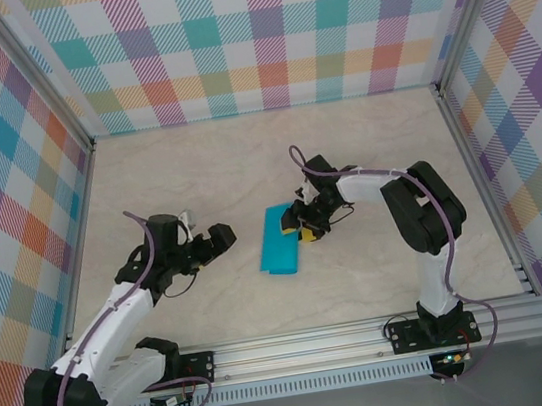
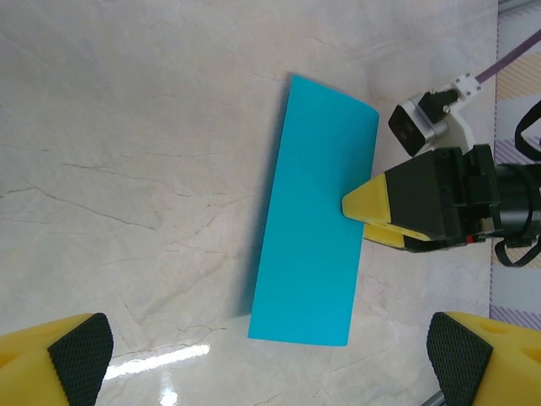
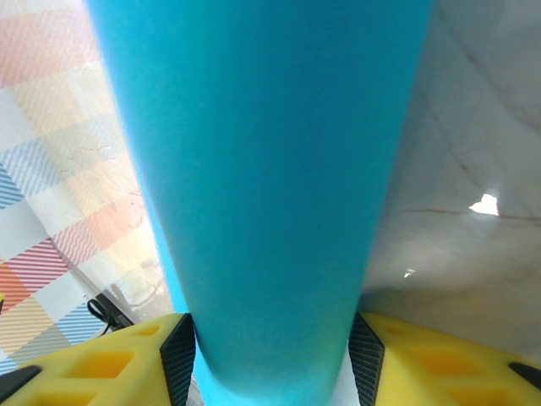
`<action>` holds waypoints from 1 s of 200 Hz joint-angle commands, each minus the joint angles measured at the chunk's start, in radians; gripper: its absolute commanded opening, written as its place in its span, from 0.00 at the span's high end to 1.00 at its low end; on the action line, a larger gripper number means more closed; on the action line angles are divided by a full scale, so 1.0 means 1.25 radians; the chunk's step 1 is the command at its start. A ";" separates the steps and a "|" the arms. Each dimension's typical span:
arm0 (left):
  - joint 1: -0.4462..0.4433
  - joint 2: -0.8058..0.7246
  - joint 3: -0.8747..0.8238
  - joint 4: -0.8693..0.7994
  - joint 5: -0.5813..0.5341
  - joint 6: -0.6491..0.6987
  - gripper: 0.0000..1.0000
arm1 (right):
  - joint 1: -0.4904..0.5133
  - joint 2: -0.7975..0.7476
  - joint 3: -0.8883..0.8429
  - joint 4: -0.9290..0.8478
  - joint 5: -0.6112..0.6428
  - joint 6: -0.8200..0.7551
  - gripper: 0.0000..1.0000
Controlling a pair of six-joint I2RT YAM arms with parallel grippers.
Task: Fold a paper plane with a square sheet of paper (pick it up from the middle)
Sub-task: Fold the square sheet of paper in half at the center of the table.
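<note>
The teal-blue square sheet of paper (image 1: 279, 240) lies mid-table, folded over into a narrow rectangle rather than a paper plane shape. In the left wrist view the sheet (image 2: 317, 211) is flat on the marble with sharp near corners. My right gripper (image 1: 307, 228) is at its right long edge, yellow fingertips (image 2: 365, 203) over that edge. In the right wrist view the sheet's rounded fold (image 3: 270, 169) fills the gap between the black pads (image 3: 179, 355) of the right gripper (image 3: 272, 359), whose jaws stand apart. My left gripper (image 1: 220, 238) hovers left of the sheet, wide open and empty (image 2: 270, 359).
The marble tabletop (image 1: 196, 173) is walled by checked panels on three sides. An aluminium rail (image 1: 321, 342) carries both arm bases along the near edge. The right arm's wrist camera (image 2: 418, 127) and purple cable sit just right of the sheet.
</note>
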 commanded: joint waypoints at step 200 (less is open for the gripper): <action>-0.231 0.633 0.280 0.185 0.008 0.022 0.72 | 0.004 -0.111 -0.071 -0.019 0.063 0.051 0.43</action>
